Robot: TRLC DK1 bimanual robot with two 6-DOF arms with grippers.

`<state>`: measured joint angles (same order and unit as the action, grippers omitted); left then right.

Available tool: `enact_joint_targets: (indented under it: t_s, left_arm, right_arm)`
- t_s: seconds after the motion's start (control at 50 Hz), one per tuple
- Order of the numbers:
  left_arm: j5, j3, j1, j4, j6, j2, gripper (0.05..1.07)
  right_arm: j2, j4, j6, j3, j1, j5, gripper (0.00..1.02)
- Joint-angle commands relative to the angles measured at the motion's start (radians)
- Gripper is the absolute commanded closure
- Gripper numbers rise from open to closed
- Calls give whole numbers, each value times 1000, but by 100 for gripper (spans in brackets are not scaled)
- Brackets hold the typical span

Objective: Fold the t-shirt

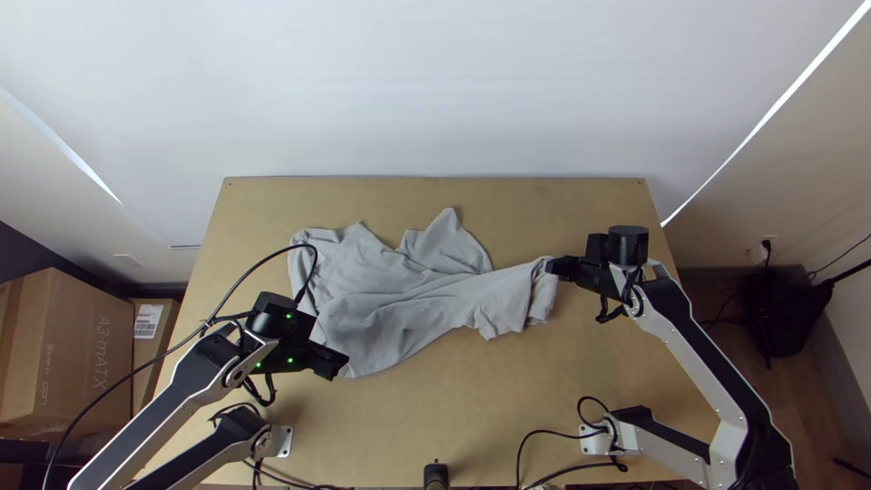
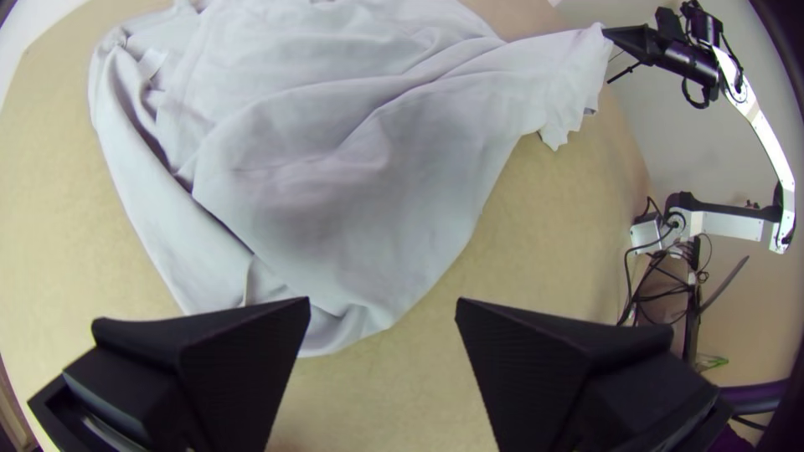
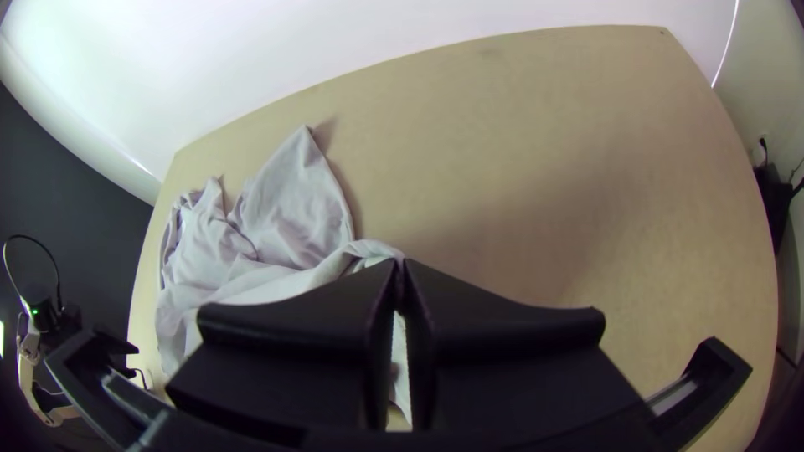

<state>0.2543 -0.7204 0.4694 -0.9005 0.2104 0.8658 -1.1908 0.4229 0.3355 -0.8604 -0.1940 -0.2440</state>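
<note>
The grey t-shirt [image 1: 390,290] lies bunched and wrinkled on the left and middle of the table, one part pulled out toward the right. At that right end my right gripper [image 1: 552,266] holds the cloth slightly raised. In the right wrist view, my right gripper [image 3: 399,272] is shut on the t-shirt [image 3: 289,209]. My left gripper [image 1: 343,365] is over the shirt's near edge at the left. In the left wrist view, my left gripper [image 2: 383,310] stands open with nothing between its fingers, close to the near edge of the t-shirt [image 2: 335,184].
Bare wooden table [image 1: 454,399] lies in front of the shirt, with more beyond it and at the far right. Black cables [image 1: 562,437] run along the near edge. Cardboard boxes [image 1: 68,354] stand off the table's left side.
</note>
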Motion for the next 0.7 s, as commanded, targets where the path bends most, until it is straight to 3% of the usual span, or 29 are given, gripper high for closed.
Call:
enact_joint_targets:
  t_s: [0.0, 0.28, 0.46, 0.58, 0.68]
  left_arm:
    - [11, -37, -49, -15, -59, -22, 13]
    - [48, -67, -213, -41, -155, 29, 15]
    - [48, -56, -324, -115, -324, 19, 45]
    - [45, -37, -382, -167, -440, 36, 46]
    - [34, -14, -387, -166, -480, 45, 46]
  right_arm:
    - [13, -16, -12, 34, 21, -1, 100]
    - [40, -30, -1, 61, 42, -1, 100]
    - [59, -42, -1, 80, 59, -1, 100]
    - [59, -47, 0, 80, 71, -3, 100]
    - [59, -58, 10, 80, 70, -3, 100]
